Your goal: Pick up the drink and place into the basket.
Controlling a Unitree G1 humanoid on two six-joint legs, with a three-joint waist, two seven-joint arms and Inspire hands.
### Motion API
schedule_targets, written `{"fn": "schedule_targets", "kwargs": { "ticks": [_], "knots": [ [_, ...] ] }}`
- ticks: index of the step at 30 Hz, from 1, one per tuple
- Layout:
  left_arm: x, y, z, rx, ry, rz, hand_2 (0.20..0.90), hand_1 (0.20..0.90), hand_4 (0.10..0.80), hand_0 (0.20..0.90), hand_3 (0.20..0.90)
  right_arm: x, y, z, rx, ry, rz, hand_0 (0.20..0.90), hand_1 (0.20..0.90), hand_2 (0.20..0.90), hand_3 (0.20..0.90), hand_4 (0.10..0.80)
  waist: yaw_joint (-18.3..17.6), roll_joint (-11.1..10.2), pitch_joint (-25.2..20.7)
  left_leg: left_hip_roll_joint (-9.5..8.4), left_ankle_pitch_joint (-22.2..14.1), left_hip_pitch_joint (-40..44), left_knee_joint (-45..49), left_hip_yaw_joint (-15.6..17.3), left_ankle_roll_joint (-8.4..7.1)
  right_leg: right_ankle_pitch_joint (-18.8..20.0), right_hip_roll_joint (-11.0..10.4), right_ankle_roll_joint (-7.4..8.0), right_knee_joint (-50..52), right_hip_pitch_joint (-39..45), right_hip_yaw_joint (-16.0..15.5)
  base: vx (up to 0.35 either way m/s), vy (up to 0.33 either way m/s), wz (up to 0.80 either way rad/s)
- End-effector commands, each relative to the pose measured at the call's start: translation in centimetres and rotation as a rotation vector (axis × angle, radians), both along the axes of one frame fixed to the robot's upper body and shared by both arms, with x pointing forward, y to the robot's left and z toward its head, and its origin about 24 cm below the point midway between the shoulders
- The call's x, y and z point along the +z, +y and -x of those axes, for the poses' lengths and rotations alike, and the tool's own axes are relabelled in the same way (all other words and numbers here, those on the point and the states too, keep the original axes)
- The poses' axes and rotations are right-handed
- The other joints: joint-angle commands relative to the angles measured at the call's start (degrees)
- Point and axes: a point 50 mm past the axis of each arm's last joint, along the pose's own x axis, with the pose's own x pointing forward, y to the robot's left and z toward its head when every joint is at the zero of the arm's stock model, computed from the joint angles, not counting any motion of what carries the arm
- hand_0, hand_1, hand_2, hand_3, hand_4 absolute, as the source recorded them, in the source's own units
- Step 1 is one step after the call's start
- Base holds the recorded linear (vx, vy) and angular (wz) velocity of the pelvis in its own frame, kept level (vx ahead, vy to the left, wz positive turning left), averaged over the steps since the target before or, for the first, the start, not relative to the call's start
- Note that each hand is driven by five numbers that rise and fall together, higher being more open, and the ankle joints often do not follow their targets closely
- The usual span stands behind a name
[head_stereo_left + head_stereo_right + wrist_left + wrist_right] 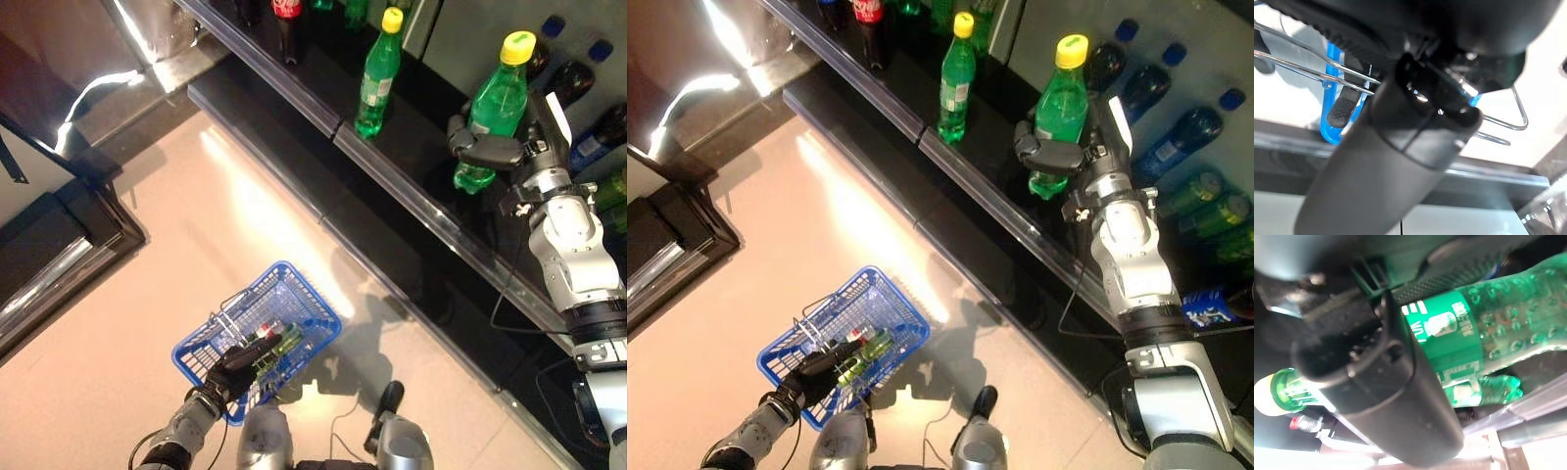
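On the dark shelf [411, 157] to the robot's right, the right hand [495, 149] has its fingers curled round the middle of a green bottle [495, 108] with a yellow cap; the right wrist view confirms the fingers wrapped over the label band. That bottle stands upright, its base apparently at or just above the shelf surface; which cannot be told. A second green bottle [378, 73] stands further along the shelf, well apart. Below, the left hand [238, 364] is closed on the wire handle [1498, 125] of the blue basket [294, 294], which already contains drinks [277, 342]. Judgement: the step in hand is lifting the gripped bottle clear. Recommended: raise it straight up before drawing it outward, so the base clears the shelf lip [392, 181], keep the grip firm at the label, and hold the basket level.
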Motion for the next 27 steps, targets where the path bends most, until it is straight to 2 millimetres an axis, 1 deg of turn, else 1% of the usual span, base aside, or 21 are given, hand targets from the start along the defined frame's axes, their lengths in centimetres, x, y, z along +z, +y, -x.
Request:
{"fn": "schedule_targets", "kwargs": {
  "ticks": [1, 4, 5, 8, 9, 10, 11, 12, 14, 16, 19, 23, 27],
  "knots": [
    [3.7, -2.6, -2.1, -0.149, -0.359, 0.151, 0.3, 0.3, 0.1, 0.3, 0.2, 3.1, 0.6, 1.5, 0.057, -0.201, 0.023, 0.3, 0.3, 0.3, 0.2, 0.1, 2.1, -0.5, -19.8, 1.07, 0.5, -0.2, -0.9, 2.3, 0.49, 0.7, -1.1, 0.85, 0.0, -2.0, -0.6, 0.0, 0.0, 0.0],
    [5.3, -3.5, -2.9, -0.189, -0.441, 0.182, 0.3, 0.3, 0.1, 0.3, 0.2, 2.5, 1.0, 1.8, 0.079, -0.2, 0.023, 0.3, 0.3, 0.3, 0.2, 0.1, 2.5, -0.6, -20.3, 0.77, 0.1, 0.3, -0.9, 1.5, 0.68, 0.5, -1.2, 0.88, -0.1, -1.0, -1.2, 0.015, 0.008, 0.06],
    [5.4, -3.6, -2.9, -0.194, -0.449, 0.183, 0.3, 0.3, 0.1, 0.3, 0.2, 2.5, 1.1, 1.9, 0.081, -0.2, 0.022, 0.3, 0.3, 0.3, 0.2, 0.1, 2.6, -0.6, -20.3, 0.75, 0.0, 0.4, -0.9, 1.5, 0.7, 0.5, -1.2, 0.87, -0.1, -0.9, -1.2, 0.015, 0.008, 0.25],
    [7.1, -4.8, -3.7, -0.24, -0.526, 0.203, 0.3, 0.3, 0.1, 0.3, 0.2, 2.1, 1.7, 2.1, 0.102, -0.203, 0.015, 0.3, 0.3, 0.3, 0.2, 0.1, 3.1, -0.7, -20.5, 0.61, -0.3, 0.7, -0.9, 0.8, 0.89, 0.3, -1.2, 0.84, -0.2, -0.2, -1.7, 0.008, 0.002, 0.21],
    [7.8, -5.3, -4.1, -0.252, -0.549, 0.209, 0.3, 0.3, 0.1, 0.3, 0.2, 2.0, 2.1, 2.2, 0.111, -0.203, 0.015, 0.3, 0.3, 0.3, 0.2, 0.1, 3.2, -0.8, -20.6, 0.51, -0.4, 0.8, -0.9, 0.5, 0.97, 0.2, -1.2, 0.84, -0.2, 0.0, -1.7, 0.011, -0.001, 0.06],
    [8.9, -5.9, -4.5, -0.269, -0.59, 0.233, 0.3, 0.3, 0.1, 0.3, 0.2, 1.9, 2.5, 2.3, 0.129, -0.205, 0.015, 0.3, 0.3, 0.3, 0.2, 0.1, 3.4, -0.8, -20.7, 0.37, -0.5, 0.9, -0.9, 0.1, 1.09, 0.1, -1.2, 0.86, -0.2, 0.3, -1.8, 0.0, 0.0, 0.0],
    [9.2, -6.1, -4.6, -0.273, -0.599, 0.237, 0.3, 0.3, 0.1, 0.3, 0.2, 1.8, 2.7, 2.3, 0.133, -0.204, 0.014, 0.3, 0.3, 0.3, 0.2, 0.1, 3.5, -0.8, -20.7, 0.36, -0.5, 1.0, -0.9, 0.0, 1.12, 0.1, -1.2, 0.86, -0.2, 0.4, -1.9, 0.018, 0.006, 0.11],
    [10.4, -6.7, -4.8, -0.292, -0.634, 0.256, 0.3, 0.3, 0.1, 0.3, 0.2, 1.5, 3.1, 2.4, 0.149, -0.202, 0.014, 0.3, 0.3, 0.3, 0.2, 0.1, 3.7, -0.9, -20.8, 0.32, -0.6, 1.0, -0.9, -0.2, 1.17, 0.0, -1.2, 0.85, -0.2, 0.6, -2.0, 0.015, 0.007, 0.15],
    [11.0, -7.1, -4.9, -0.303, -0.655, 0.269, 0.3, 0.3, 0.1, 0.3, 0.2, 1.3, 3.3, 2.5, 0.159, -0.202, 0.013, 0.3, 0.3, 0.3, 0.2, 0.1, 3.8, -0.9, -20.9, 0.22, -0.5, 0.9, -0.9, -0.4, 1.27, 0.0, -1.2, 0.8, -0.2, 0.6, -2.1, 0.007, 0.007, 0.18],
    [12.5, -7.9, -5.1, -0.33, -0.71, 0.285, 0.3, 0.3, 0.1, 0.3, 0.2, 1.0, 4.0, 2.8, 0.187, -0.197, 0.01, 0.3, 0.3, 0.3, 0.2, 0.1, 4.1, -0.9, -21.0, 0.09, -0.6, 1.0, -0.9, -0.6, 1.42, -0.1, -1.2, 0.82, -0.2, 0.9, -2.3, 0.012, 0.005, 0.09],
    [14.0, -8.5, -5.1, -0.362, -0.77, 0.296, 0.3, 0.3, 0.1, 0.3, 0.2, 0.6, 4.6, 3.1, 0.228, -0.189, 0.012, 0.3, 0.3, 0.3, 0.2, 0.1, 4.3, -1.0, -21.0, 0.0, -0.6, 1.0, -0.9, -0.9, 1.51, -0.2, -1.3, 0.91, -0.2, 1.1, -2.4, 0.005, 0.003, 0.02],
    [16.6, -9.5, -5.3, -0.403, -0.859, 0.313, 0.3, 0.3, 0.1, 0.3, 0.2, 0.1, 6.2, 3.7, 0.307, -0.187, 0.014, 0.3, 0.3, 0.3, 0.2, 0.1, 4.9, -1.2, -20.9, -0.28, -0.9, 1.1, -0.9, -1.4, 1.78, -0.5, -1.3, 1.11, -0.2, 1.6, -2.7, 0.004, -0.001, 0.14],
    [17.9, -10.1, -5.2, -0.436, -0.909, 0.327, 0.3, 0.3, 0.1, 0.3, 0.2, 0.0, 7.6, 4.1, 0.39, -0.187, 0.011, 0.3, 0.3, 0.3, 0.2, 0.1, 5.2, -1.5, -21.2, -0.54, -0.9, 0.8, -0.9, -1.7, 2.01, -0.6, -1.4, 1.21, -0.2, 1.8, -2.9, 0.016, -0.013, 0.06]
  ]
}}
